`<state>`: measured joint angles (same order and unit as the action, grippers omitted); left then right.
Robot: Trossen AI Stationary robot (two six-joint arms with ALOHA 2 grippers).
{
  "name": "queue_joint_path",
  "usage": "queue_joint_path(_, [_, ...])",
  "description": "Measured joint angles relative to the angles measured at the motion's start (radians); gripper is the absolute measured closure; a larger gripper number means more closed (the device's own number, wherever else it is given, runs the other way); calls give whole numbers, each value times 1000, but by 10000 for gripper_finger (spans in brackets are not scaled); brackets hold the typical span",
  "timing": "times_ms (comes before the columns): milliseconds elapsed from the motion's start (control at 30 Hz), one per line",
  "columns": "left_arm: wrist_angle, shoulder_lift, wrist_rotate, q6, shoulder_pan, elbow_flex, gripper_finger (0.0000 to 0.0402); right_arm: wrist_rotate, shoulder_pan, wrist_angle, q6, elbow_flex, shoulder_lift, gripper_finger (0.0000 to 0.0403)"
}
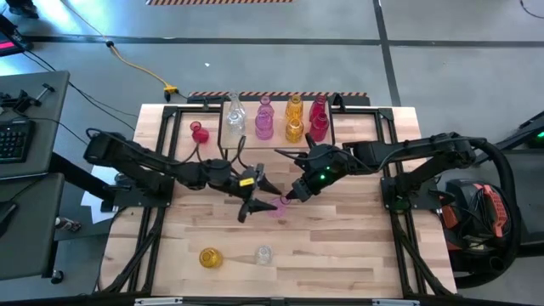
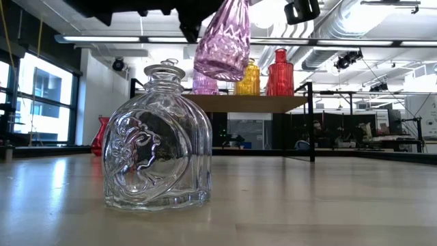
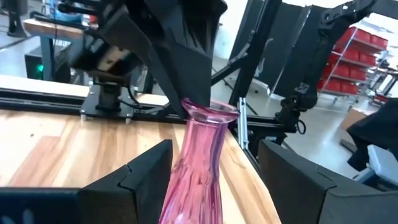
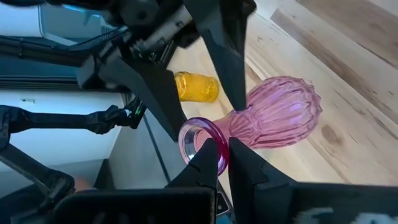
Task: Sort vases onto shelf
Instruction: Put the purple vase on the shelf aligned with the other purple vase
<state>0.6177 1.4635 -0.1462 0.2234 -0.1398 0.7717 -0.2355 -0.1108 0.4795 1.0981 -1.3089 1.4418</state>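
Both arms reach in from the tabletop's side edges and meet over its middle. The left gripper (image 1: pixel 257 201) has its fingers spread wide, one on each side of the pink vase (image 1: pixel 279 205), apparently without touching it. The right gripper (image 4: pixel 217 158) is pinched closed on the rim of that vase's mouth, holding it tilted above the tabletop.
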Motion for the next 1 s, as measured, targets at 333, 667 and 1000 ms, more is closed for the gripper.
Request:
queue_joint_path(333, [-1,68,67,6,-13,51,174,11,0,-7,0,0,0,403])
queue_joint_path(667, [-13,67,82,10,-12,51,223,17,0,-15,-8,0,0,403])
queue_joint_path(1000, [-18,66,77,5,-13,51,312,26,2,-22,-15,1,0,403])
